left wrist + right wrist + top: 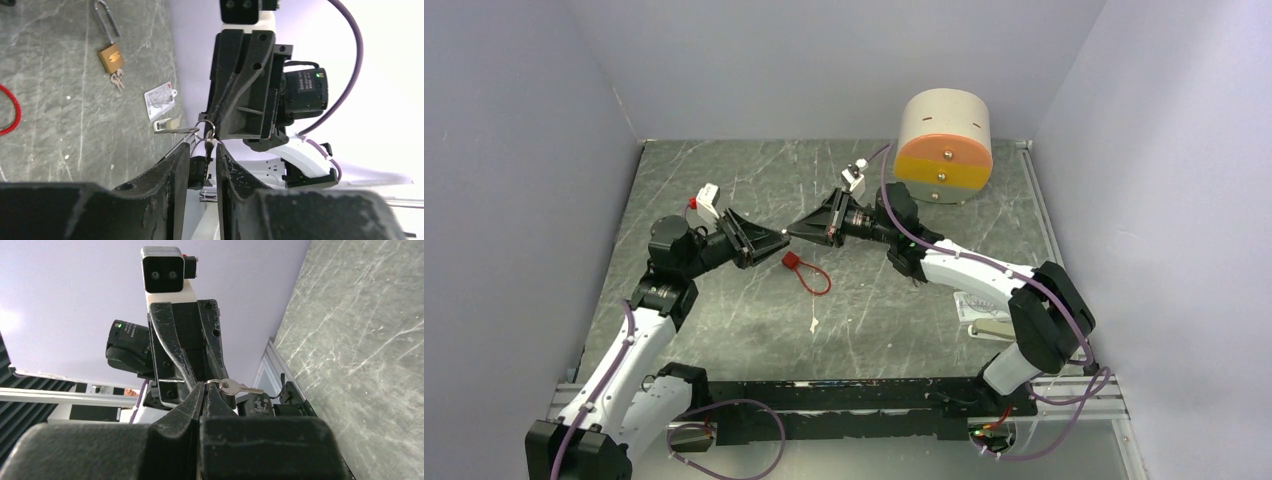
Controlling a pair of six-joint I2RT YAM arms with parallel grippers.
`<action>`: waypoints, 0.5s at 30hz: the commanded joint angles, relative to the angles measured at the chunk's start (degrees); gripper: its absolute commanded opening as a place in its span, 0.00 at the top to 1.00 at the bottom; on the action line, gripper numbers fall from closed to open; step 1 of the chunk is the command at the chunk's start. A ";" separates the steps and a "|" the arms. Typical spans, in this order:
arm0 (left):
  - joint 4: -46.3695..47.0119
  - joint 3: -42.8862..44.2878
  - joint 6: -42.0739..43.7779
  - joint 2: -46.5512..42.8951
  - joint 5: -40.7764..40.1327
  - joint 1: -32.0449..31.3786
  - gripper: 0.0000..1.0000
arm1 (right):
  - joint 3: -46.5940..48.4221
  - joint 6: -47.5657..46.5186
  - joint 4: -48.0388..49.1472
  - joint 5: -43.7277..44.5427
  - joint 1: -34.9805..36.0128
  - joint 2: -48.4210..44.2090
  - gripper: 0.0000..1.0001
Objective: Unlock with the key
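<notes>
Silver key (240, 387), gold padlock (111, 57)

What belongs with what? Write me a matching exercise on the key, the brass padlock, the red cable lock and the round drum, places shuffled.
1. key
2. brass padlock
3. red cable lock
4. round drum

a. flat on the table, small keys beside it
b. far right corner
c. in the air, at the jaws of the right gripper
d. mid-table, lying loose

Pairs: 1-c, 2-a, 3-d, 4-b
</notes>
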 commanded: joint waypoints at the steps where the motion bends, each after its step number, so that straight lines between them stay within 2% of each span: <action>1: 8.56 -0.45 -3.61 0.10 3.12 0.17 0.73 | -0.76 1.48 5.15 -1.46 -0.15 -1.87 1.00; 3: 8.67 -0.50 -3.71 0.10 3.68 0.17 0.79 | -1.02 1.54 5.22 -1.52 -0.18 -1.95 1.00; 7: 7.72 -0.06 -2.70 -0.38 4.57 0.17 0.97 | -0.90 0.52 4.65 -1.66 -0.41 -2.25 1.00; 9: 6.46 1.07 -0.77 -0.46 5.25 0.17 0.98 | -0.65 -1.17 3.22 -1.57 -0.56 -2.79 1.00; 10: 5.30 1.85 0.69 -0.49 5.58 0.17 0.97 | -0.57 -2.26 2.27 -1.47 -0.68 -3.22 0.95; 11: 3.93 2.83 2.57 -0.38 6.28 0.17 0.97 | -0.46 -3.38 1.48 -1.70 -1.01 -3.70 0.82; 12: 2.08 3.96 5.02 -0.05 7.25 0.17 0.98 | -0.25 -5.12 0.52 -2.04 -1.32 -4.20 0.64; 13: -0.39 5.56 8.30 0.34 8.35 0.17 0.98 | 0.05 -7.50 -0.83 -2.43 -1.84 -5.02 0.49; 15: -9.82 9.56 18.09 1.53 11.58 0.17 0.97 | 1.46 -16.10 -5.03 -3.95 -2.67 -7.13 0.34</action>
